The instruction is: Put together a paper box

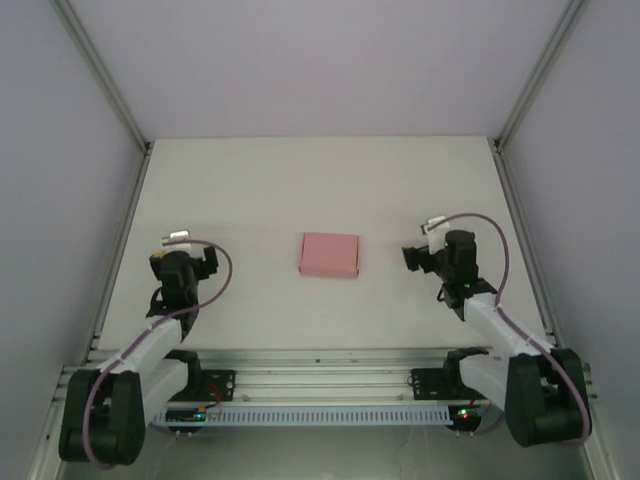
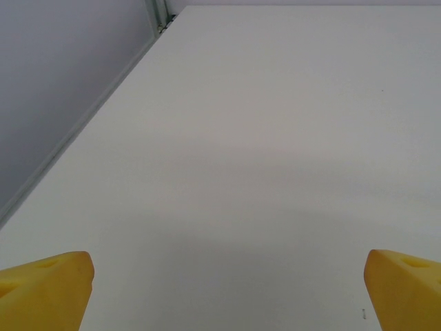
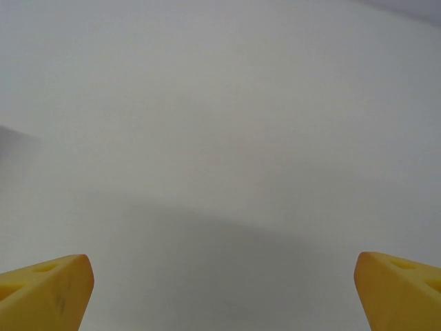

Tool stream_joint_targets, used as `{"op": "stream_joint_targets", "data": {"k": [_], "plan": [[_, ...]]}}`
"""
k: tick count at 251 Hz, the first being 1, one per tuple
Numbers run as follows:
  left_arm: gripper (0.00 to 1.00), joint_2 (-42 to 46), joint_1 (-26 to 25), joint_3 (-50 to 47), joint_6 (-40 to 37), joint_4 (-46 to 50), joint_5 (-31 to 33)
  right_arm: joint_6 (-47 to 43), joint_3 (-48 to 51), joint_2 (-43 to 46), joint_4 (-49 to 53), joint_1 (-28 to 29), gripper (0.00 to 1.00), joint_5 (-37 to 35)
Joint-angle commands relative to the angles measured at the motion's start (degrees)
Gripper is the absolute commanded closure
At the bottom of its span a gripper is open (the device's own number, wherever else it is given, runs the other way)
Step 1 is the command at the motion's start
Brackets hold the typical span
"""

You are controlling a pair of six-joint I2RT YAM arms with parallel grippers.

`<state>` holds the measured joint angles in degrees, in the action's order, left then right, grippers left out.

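The paper box (image 1: 330,255) lies flat near the middle of the counter (image 1: 250,190), between the two arms and well apart from both. It presents as a closed, low pink rectangle with no flap standing proud, so assembly appears complete; in my judgement nothing remains beyond confirming the closure, which cannot be checked from above. Its long axis runs left to right across the counter, skewed slightly, the right end a little nearer the arms. Which face is the front cannot be told. The left claw (image 2: 227,286) is spread wide and empty over bare counter; the right claw (image 3: 224,286) likewise, gripping nothing.
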<state>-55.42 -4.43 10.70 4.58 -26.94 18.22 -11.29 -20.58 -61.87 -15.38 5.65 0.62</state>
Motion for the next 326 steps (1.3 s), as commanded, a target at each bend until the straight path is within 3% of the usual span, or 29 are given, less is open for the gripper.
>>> {"op": "stream_joint_targets", "data": {"k": [1,21,32,40,47,67,82,97,154,326], "plan": [[0.0,-3.77,2.37,-2.0,-1.68,-15.78,-6.6,2.24,4.17,-6.62,-21.5,-3.04,0.01,5.98],[0.0,-7.08,3.17,-2.58,-2.18,-20.58,-9.83,7.8,7.59,-17.04,-41.48,-5.57,0.01,8.39],[0.01,-9.01,3.6,-2.08,-2.55,-22.23,-11.08,9.11,6.64,-22.47,-44.76,-6.72,0.01,11.56],[0.01,-10.4,3.8,-1.47,-2.56,-22.98,-11.23,7.08,5.82,-26.75,-47.34,-6.62,0.01,9.96],[0.0,-11.7,4.07,-0.89,-2.71,-23.53,-11.62,11.31,4.7,-29.6,-50.2,-6.64,0.01,9.95],[0.0,-15.06,4.58,0.36,-3.52,-26.14,-12.96,10.83,-2.51,-25.19,-29.48,-8.89,0.01,5.97],[0.0,-16.86,4.74,0.87,-4.04,-27.71,-13.12,12.96,-0.02,-27.65,-37.67,-5.57,0.01,-1.04],[0.0,-17.34,4.8,1.85,-4.19,-26.26,-13.47,12.16,-1.12,-26.09,-33.0,-4.77,0.01,-4.33],[0.01,-15.27,4.85,2.59,-3.67,-21.27,-15.27,12.42,-1.01,-26.85,-33.87,-5.57,0.01,-1.61],[0.0,-18.86,4.86,3.65,-5.82,-24.87,-15.8,12.42,-1.04,-26.82,-33.85,-5.56,0.01,-1.54]]}}
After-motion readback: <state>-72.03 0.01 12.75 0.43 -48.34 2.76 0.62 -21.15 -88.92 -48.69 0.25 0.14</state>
